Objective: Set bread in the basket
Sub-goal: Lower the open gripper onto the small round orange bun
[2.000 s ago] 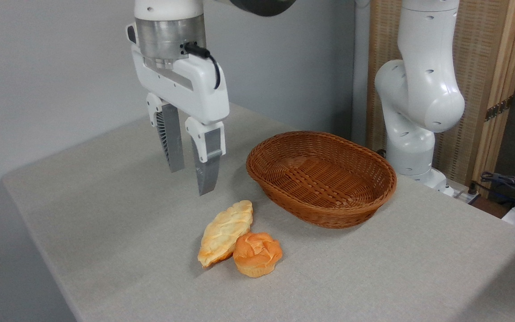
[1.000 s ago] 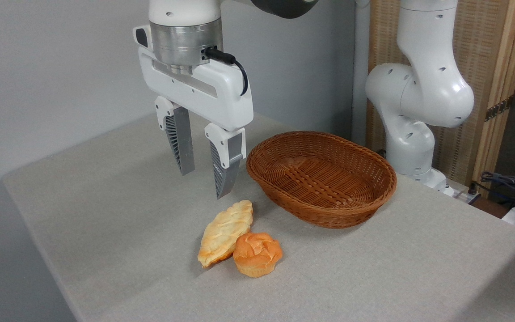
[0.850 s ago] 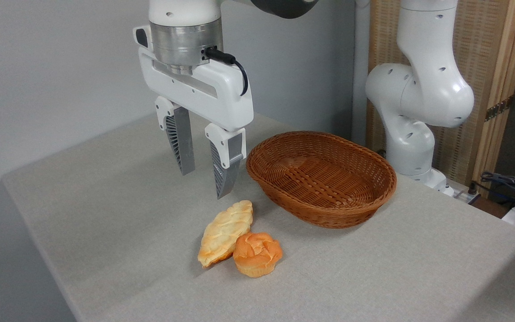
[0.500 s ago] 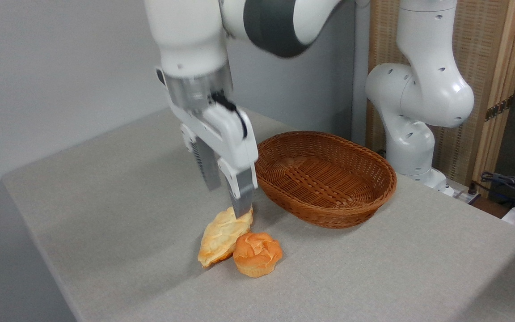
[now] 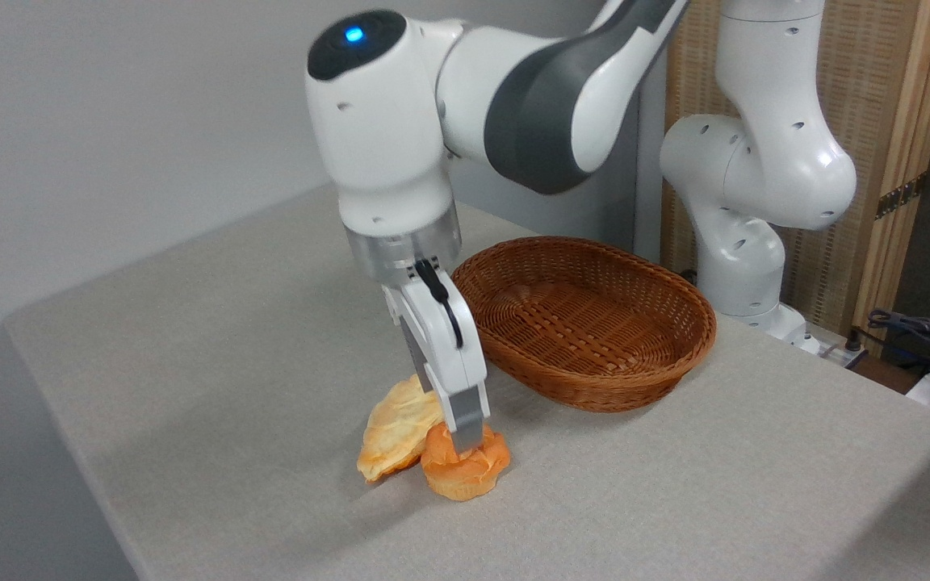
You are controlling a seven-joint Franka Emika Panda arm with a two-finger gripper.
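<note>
Bread (image 5: 465,468) sits on the grey table (image 5: 675,500), touching a flat pale pastry (image 5: 396,428) on its left. The brown basket (image 5: 594,323) waits nearby, behind it and to the right, with nothing in it. The gripper (image 5: 465,444) reaches down onto the top of the bun, turned edge-on to the camera. One finger (image 5: 465,420) shows in front of the bun, and the gripper is wide open and is not squeezing the bun. It looks ready to grab only the bun, not the pastry.
</note>
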